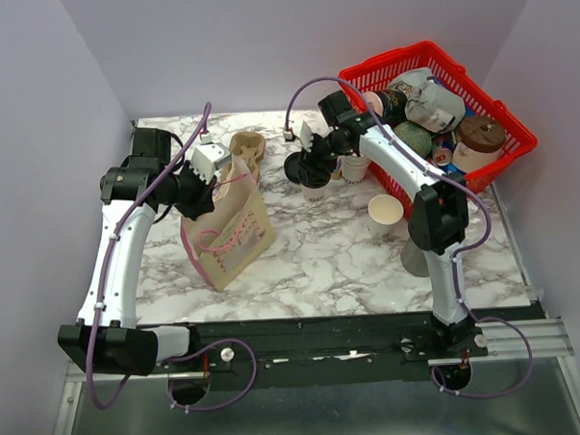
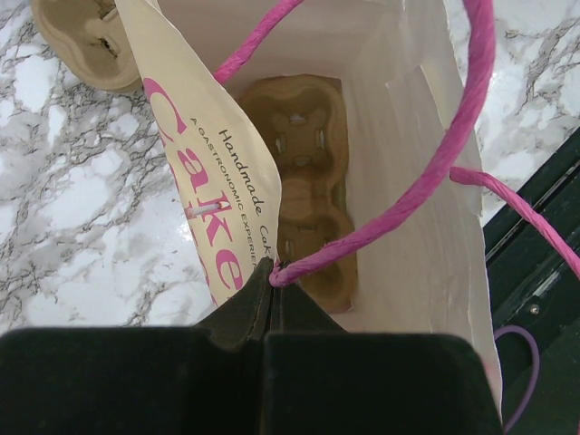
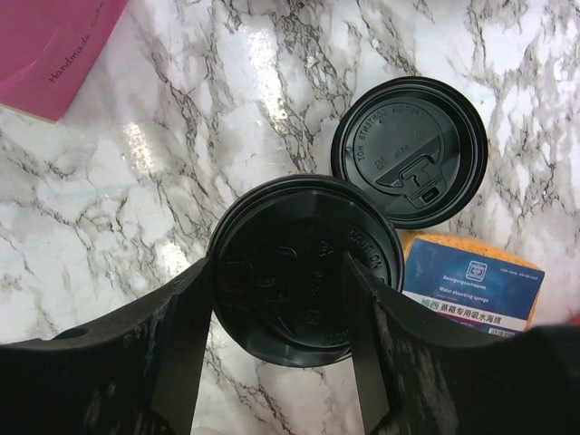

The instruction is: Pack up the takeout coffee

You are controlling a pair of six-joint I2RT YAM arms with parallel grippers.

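The takeout coffee (image 1: 314, 189) is a white cup with a black lid (image 3: 304, 272), standing on the marble table to the right of the bag. My right gripper (image 3: 276, 263) hangs right over it, open. Its fingers (image 3: 186, 344) overlap the lid's left and right parts, and I cannot tell whether they touch it. From above, the right gripper (image 1: 309, 164) covers most of the lid. My left gripper (image 2: 270, 272) is shut on the pink handle (image 2: 381, 217) of the paper bag (image 1: 228, 230) and holds its mouth open. A cardboard cup tray (image 2: 304, 181) lies inside the bag.
A loose black lid (image 3: 408, 149) and an orange-and-blue sponge packet (image 3: 471, 281) lie just past the cup. An open white cup (image 1: 386, 213) stands in front of the red basket (image 1: 504, 155), which is full of items. Another cardboard tray (image 1: 248, 144) sits behind the bag.
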